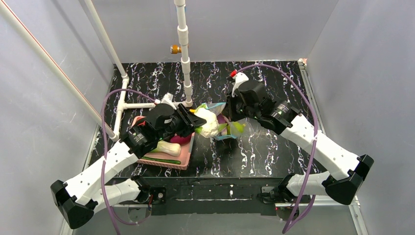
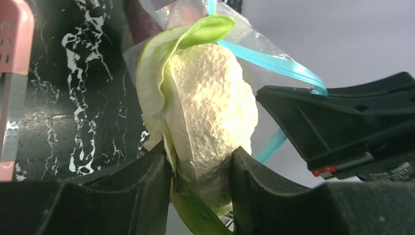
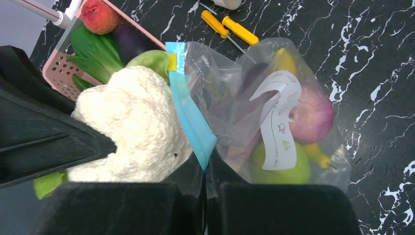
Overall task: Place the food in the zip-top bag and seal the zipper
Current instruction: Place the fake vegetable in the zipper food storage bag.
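My left gripper [image 2: 200, 157] is shut on the white-and-green leafy head [image 2: 210, 107] and holds it at the mouth of the clear zip-top bag [image 3: 244, 93]. My right gripper [image 3: 204, 164] is shut on the bag's teal-blue zipper [image 3: 188, 107] and holds that edge up. The head [image 3: 132, 127] lies against the outer side of the strip. Inside the bag are a green pear [image 3: 279, 171], a red-purple piece [image 3: 313, 117] and a long yellow piece [image 3: 286, 61]. In the top view the two grippers, left [image 1: 193, 120] and right [image 1: 229, 113], meet mid-table around the head [image 1: 209, 123].
A pink basket [image 1: 187, 152] sits under the left arm, holding a peach [image 3: 98, 14], a dark purple piece [image 3: 132, 41] and green leaves [image 3: 93, 54]. Two yellow-handled screwdrivers [image 3: 237, 29] lie beyond the bag. A white pipe frame [image 1: 186, 63] stands at the back.
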Controlling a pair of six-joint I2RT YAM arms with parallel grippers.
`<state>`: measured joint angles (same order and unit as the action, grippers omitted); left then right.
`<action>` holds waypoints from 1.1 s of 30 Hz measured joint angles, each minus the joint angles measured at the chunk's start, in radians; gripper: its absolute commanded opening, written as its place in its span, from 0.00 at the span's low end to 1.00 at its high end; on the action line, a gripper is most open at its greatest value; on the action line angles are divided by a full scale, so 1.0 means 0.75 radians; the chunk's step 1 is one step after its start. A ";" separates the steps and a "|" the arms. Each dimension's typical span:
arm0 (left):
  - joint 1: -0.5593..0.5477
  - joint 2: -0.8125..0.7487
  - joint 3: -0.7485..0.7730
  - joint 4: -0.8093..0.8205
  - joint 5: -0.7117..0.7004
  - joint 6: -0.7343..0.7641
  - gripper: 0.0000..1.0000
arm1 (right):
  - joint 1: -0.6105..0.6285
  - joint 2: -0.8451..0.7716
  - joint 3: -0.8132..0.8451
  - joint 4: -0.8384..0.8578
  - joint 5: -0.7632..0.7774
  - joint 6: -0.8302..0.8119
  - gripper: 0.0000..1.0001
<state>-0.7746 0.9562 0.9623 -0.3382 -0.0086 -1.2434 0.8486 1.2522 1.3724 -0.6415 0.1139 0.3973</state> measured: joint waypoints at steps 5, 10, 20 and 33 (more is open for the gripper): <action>0.000 0.046 0.038 -0.081 -0.006 -0.035 0.00 | 0.032 0.019 -0.010 0.023 -0.006 -0.030 0.01; -0.019 0.127 0.137 -0.154 -0.010 -0.062 0.00 | 0.092 0.058 -0.017 0.026 0.013 -0.077 0.01; -0.116 0.193 0.203 -0.214 -0.158 0.055 0.00 | 0.100 0.123 0.056 -0.076 0.055 -0.078 0.01; -0.339 0.283 0.362 -0.296 -0.555 0.209 0.00 | 0.077 0.127 0.120 -0.146 0.014 -0.019 0.01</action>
<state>-1.0286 1.1687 1.2335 -0.5602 -0.4248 -1.0870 0.9062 1.3476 1.4624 -0.7509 0.1242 0.3828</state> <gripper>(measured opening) 0.382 0.022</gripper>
